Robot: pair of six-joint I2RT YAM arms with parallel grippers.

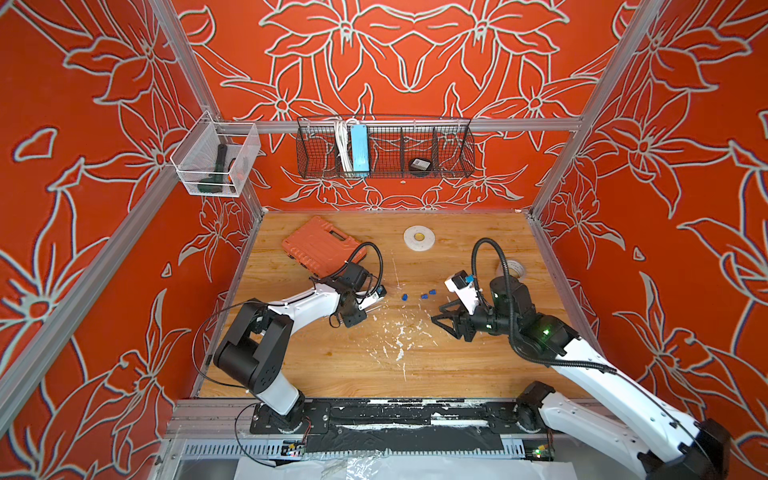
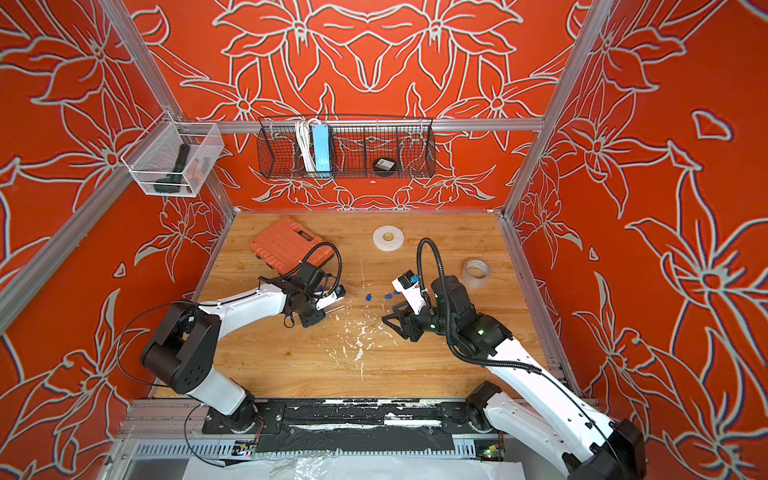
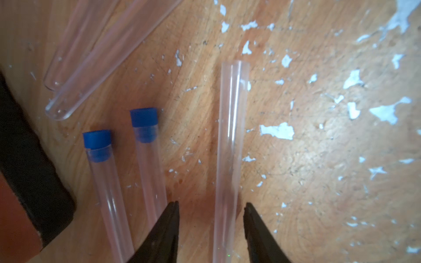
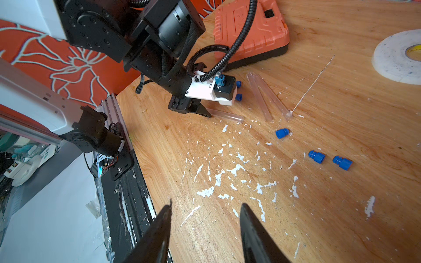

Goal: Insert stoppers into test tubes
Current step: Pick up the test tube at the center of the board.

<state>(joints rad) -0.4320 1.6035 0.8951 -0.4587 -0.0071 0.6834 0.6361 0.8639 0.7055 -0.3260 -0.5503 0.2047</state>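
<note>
Case point(image 1: 322, 245) upper left of table point(image 1: 332, 365); tape roll point(image 1: 419, 238) right of it, near back edge; second roll point(image 2: 476, 272) further right, lower. Three loose stoppers point(image 1: 424, 296) mid-frame, in row. Five tubes point(image 4: 262, 98) left of them, beside case: two stoppered, two side by side, one between left gripper point(image 3: 211, 204) fingertips.

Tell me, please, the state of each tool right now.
Left tool: open, straddling an unstoppered test tube, not gripping it.
Right tool: open, empty.
</note>
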